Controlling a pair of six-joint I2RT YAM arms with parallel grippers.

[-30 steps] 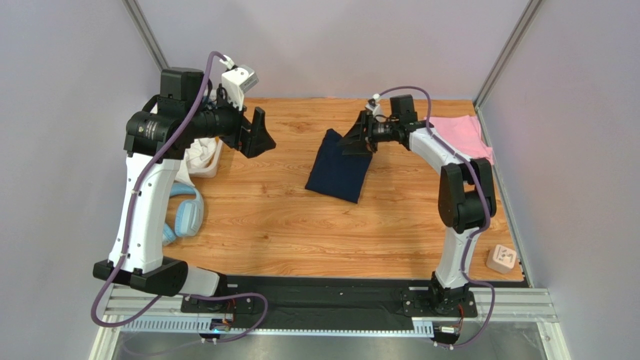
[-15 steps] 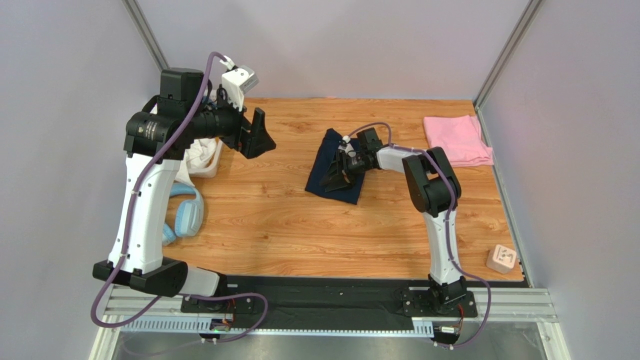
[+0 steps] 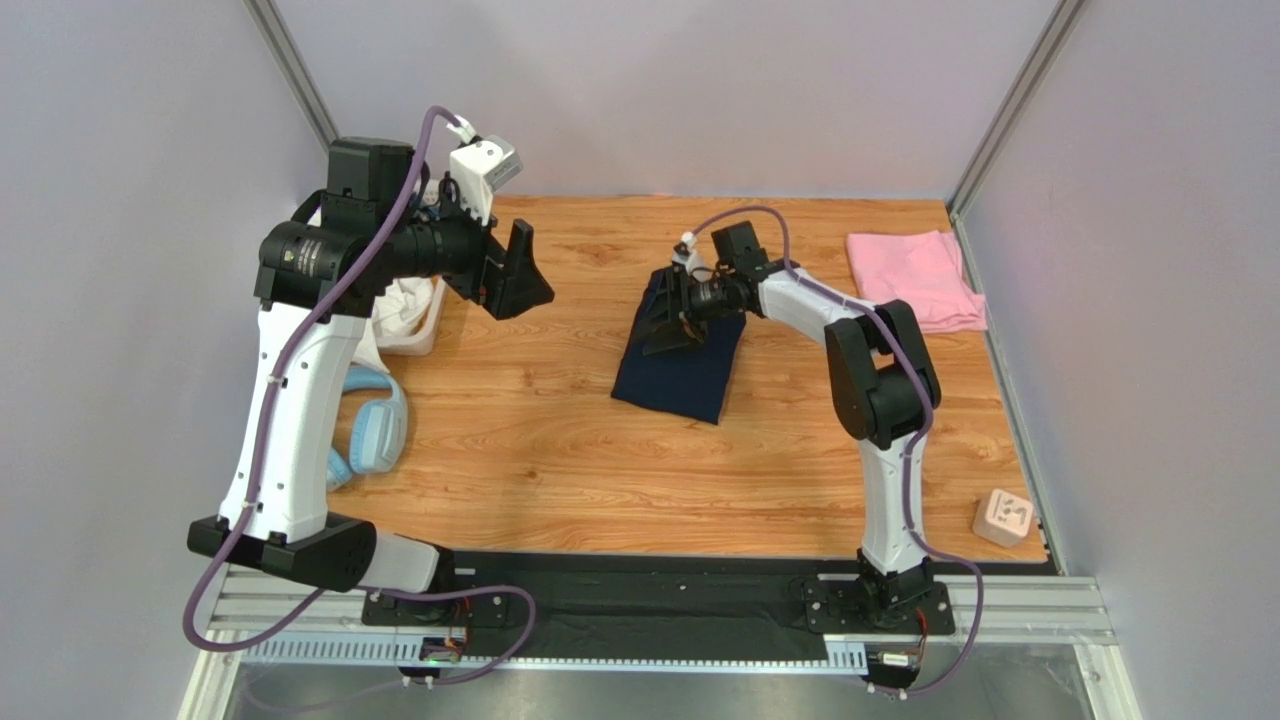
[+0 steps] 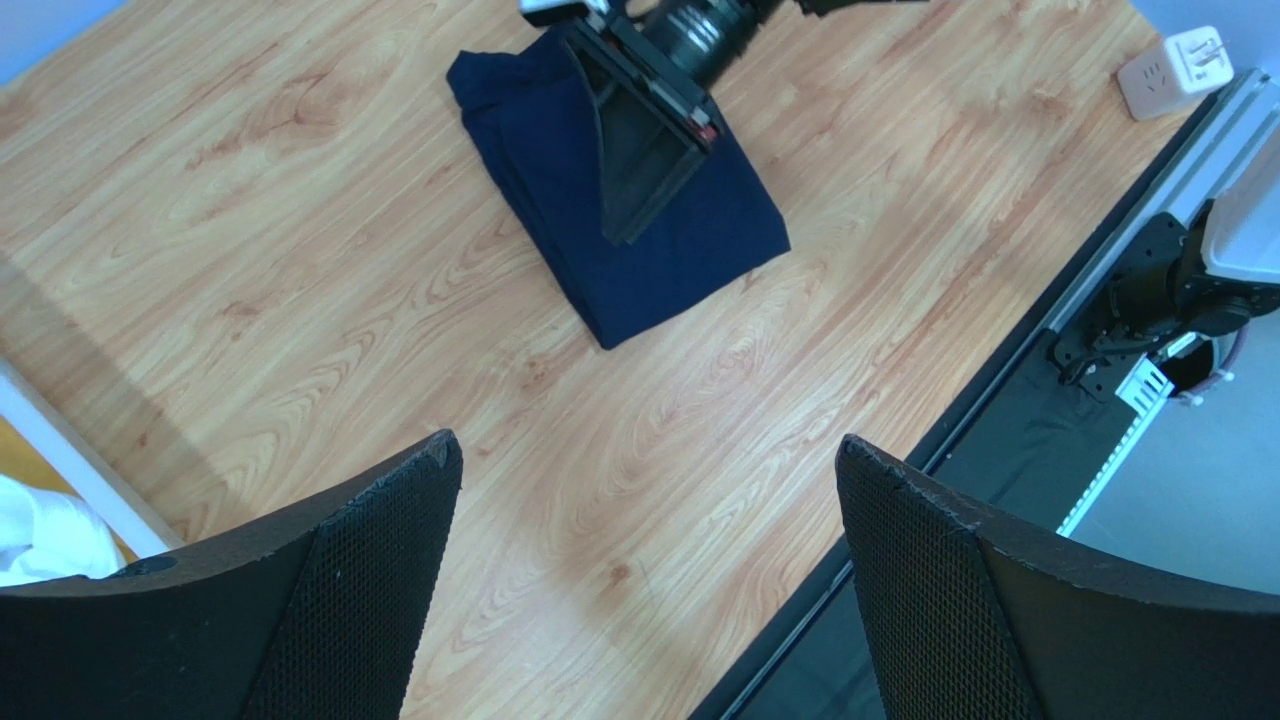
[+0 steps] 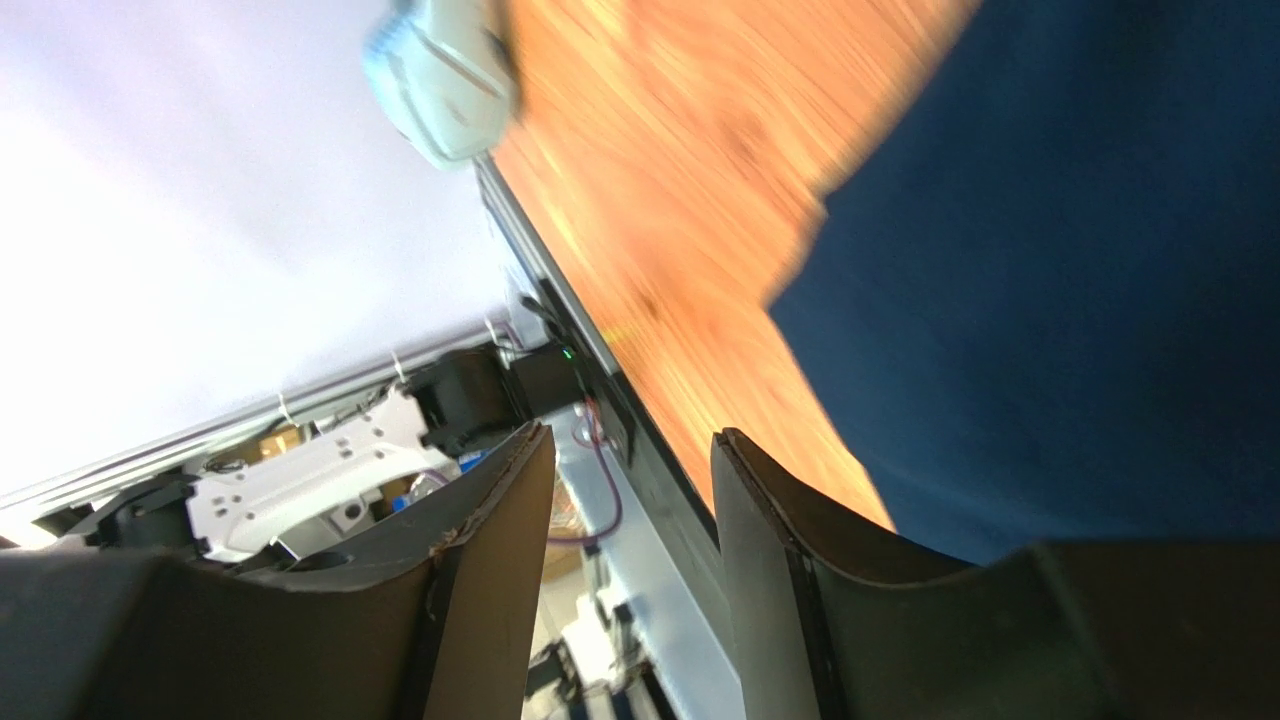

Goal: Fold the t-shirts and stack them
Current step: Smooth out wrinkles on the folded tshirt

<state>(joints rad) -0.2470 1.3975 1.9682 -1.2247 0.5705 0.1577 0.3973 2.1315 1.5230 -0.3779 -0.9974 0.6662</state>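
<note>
Matt navy cloth t-shirt [image 3: 676, 375], smooth wood-grain table [image 3: 526, 435]

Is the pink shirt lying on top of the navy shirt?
No, the pink shirt lies apart at the far right, away from the navy shirt.

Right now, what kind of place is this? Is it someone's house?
Probably a robot lab booth, not a house. Two robot arms are bolted at the edge of a wooden table, plain grey walls box it in, and a navy t-shirt and a pink t-shirt lie on it.
</note>
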